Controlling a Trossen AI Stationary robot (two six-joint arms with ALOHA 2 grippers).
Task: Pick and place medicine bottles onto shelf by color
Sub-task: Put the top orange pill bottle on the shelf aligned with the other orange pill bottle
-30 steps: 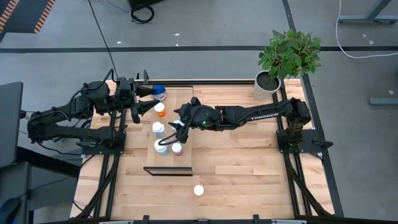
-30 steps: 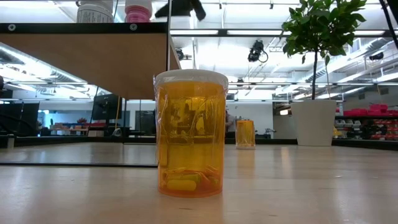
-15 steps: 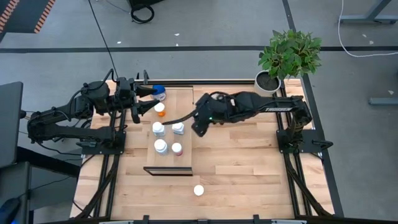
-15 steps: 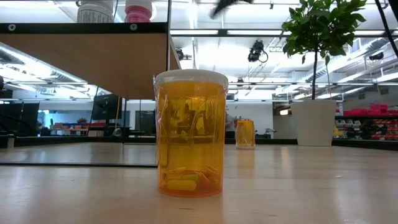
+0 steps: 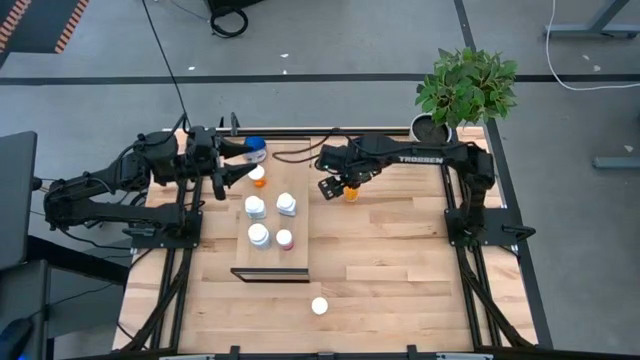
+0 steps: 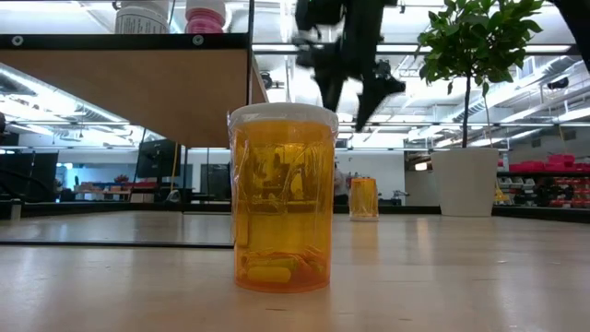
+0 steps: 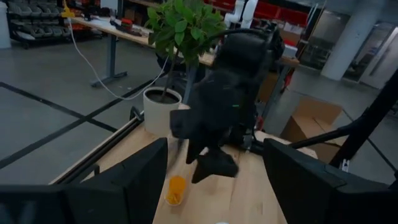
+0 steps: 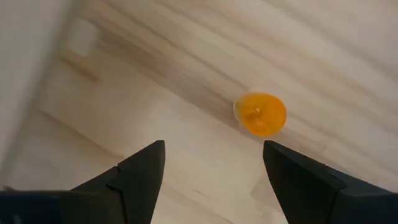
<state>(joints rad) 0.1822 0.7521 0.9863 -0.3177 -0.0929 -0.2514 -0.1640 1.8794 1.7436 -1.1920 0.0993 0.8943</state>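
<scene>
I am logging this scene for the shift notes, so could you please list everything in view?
Shelf: one, light wood, left-centre of table.
Bottles on shelf: six; blue and orange at far end, three white-capped, one pink.
Upside-down orange bottle: one, on table beside shelf.
White-capped orange bottle: one, table's near edge.
Potted plant: one, green, white pot, far right corner.
Table: one, slatted wood.
Left gripper: open, over shelf's far end.
Right gripper: open, above the upside-down bottle.
</scene>
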